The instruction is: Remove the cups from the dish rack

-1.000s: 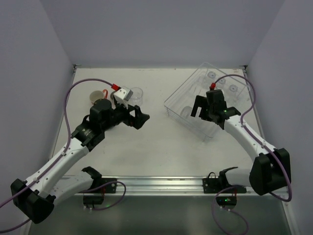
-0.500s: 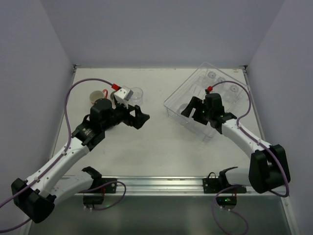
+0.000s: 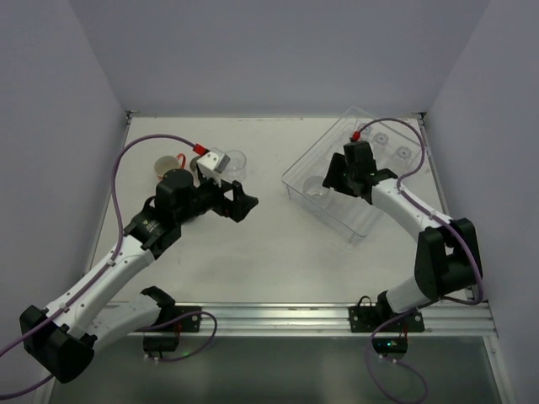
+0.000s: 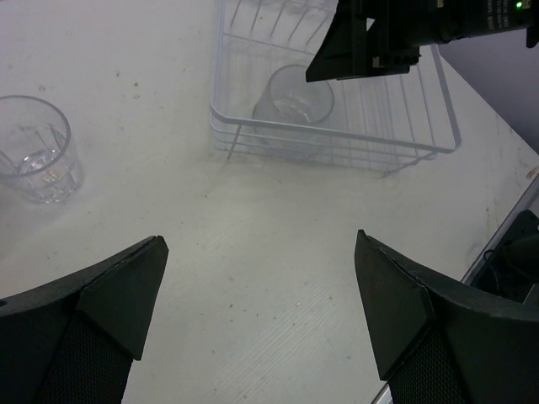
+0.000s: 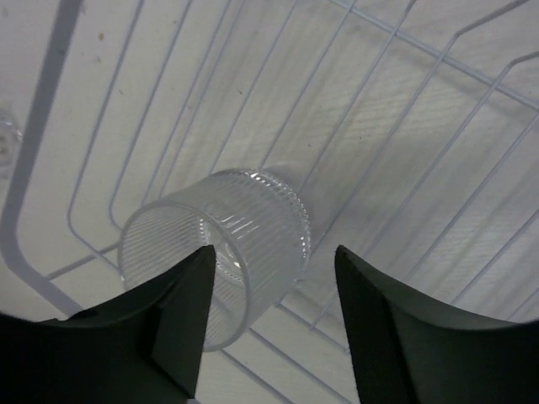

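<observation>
While the right pincer [image 5: 274,252] stands half open astride a clear ribbed tumbler [image 5: 253,219] standing upright, a gap shows beside its right finger; thin ribs of the clear dish rack [image 5: 38,109] run beneath. The left pincer [image 4: 259,252] gapes wide above the matte bench [image 4: 253,194], the rack's rounded rim beyond.

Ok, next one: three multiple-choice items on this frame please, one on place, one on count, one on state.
1. The ribbed tumbler stands: A on a plate; B in the dish rack; C on a shelf.
2. Clear tumblers showing outside the rack: A one; B three; C none.
3. The left gripper is: A shut on a cup; B shut, empty; C open, empty.
Answers: B, rack wires run under it; A, one faceted tumbler stands near the left arm; C, its fingers stand wide apart over bare table.
</observation>
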Robot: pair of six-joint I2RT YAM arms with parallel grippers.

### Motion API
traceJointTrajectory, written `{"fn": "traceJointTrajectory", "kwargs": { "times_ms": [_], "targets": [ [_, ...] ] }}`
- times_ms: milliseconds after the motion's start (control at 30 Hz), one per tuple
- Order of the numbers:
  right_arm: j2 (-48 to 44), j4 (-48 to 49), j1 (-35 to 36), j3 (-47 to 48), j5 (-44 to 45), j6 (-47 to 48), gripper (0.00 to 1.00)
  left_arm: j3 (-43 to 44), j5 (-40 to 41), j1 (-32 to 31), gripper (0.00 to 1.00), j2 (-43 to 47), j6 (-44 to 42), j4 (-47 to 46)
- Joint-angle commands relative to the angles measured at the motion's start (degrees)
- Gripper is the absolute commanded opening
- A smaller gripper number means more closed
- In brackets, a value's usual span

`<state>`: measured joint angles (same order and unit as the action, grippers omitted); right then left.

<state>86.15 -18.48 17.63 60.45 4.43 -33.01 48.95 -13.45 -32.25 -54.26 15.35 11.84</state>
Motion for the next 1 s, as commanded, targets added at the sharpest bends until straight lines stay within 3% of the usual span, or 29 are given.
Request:
{"fn": "traceJointTrajectory", "kwargs": {
  "times_ms": [0,267,300,500,600,633,767,967],
  "targets": [
    [2.96,-3.05,0.13,2.40,1.03,2.60,0.57,0.45,-2.27,0.35,1.00,-0.41,0.11,-1.72],
    [4.65,-2.62,0.13,5.48,0.93,5.24,0.03,0.97,-8.60,0.26,1.00,-3.39,3.97,-4.01],
    [3.86,-2.09,0.13,5.04,1.72,5.42,0.00,1.23,-9.13,0.26,1.00,-4.27,4.24,-4.19],
    [-3.70,0.28,-0.05,1.79,4.27,7.35,0.00,2.38,-11.24,-1.85,1.00,-7.26,7.41,-7.61],
    [-7.04,4.84,-2.93,-1.46,-3.60,5.78,0.00,2.56,-11.07,-3.08,1.00,-8.58,8.72,-9.80],
    [-7.13,7.03,-4.17,-3.30,-11.64,3.42,0.00,2.64,-11.07,-3.52,1.00,-8.84,9.25,-10.34],
    [-5.29,12.76,-8.04,-7.35,-20.92,-1.42,0.00,3.52,-10.37,-4.49,1.00,-10.08,8.91,-10.78],
    [-1.16,16.89,-8.40,-9.38,-22.44,-4.77,0.00,5.10,-7.47,-4.58,1.00,-9.55,6.62,-8.15]
  ]
}}
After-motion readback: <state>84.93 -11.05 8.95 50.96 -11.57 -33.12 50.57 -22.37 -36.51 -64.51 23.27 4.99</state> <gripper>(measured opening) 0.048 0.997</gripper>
